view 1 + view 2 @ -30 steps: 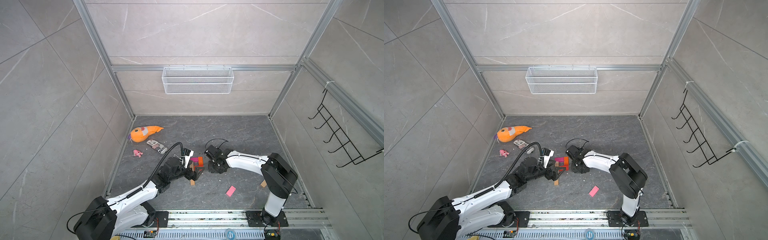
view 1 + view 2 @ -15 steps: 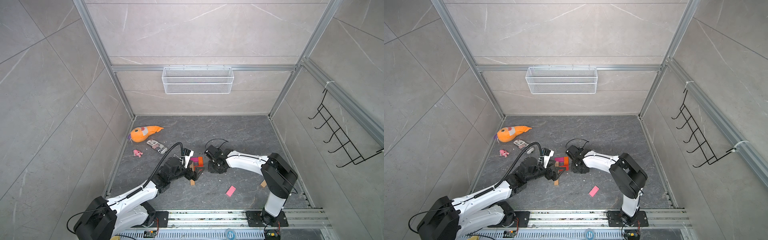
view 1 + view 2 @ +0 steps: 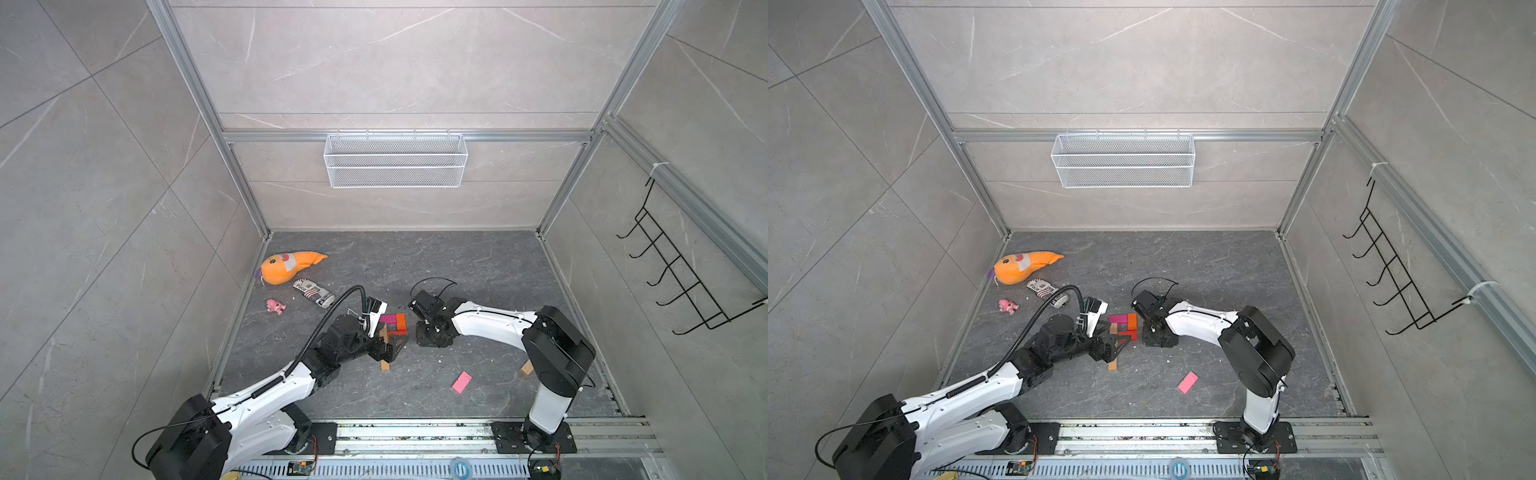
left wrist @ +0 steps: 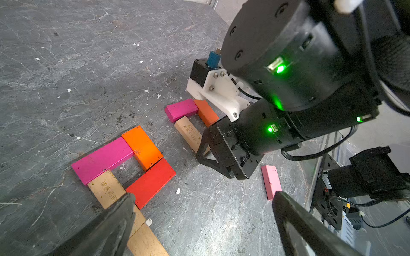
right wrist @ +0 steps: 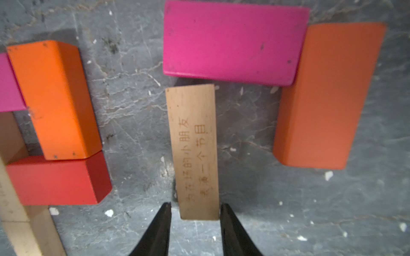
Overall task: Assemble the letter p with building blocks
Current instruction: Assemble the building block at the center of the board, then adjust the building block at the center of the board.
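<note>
Left fingers (image 4: 106, 228) wide, empty, covering tan stem (image 4: 106, 188); right fingers (image 5: 159, 232) loosely straddle tan brick (image 5: 193, 150).

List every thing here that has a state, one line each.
left pincer: wide open, holding nothing.
right pincer: slightly open astride the end of the engraved tan brick, not clamping.
engraved tan brick: flat, other end at the magenta brick.
dark orange brick: flat, touching the magenta brick's end.
red brick: flat, closing a four-brick loop.
pink brick: flat, loose, apart from the rest.
</note>
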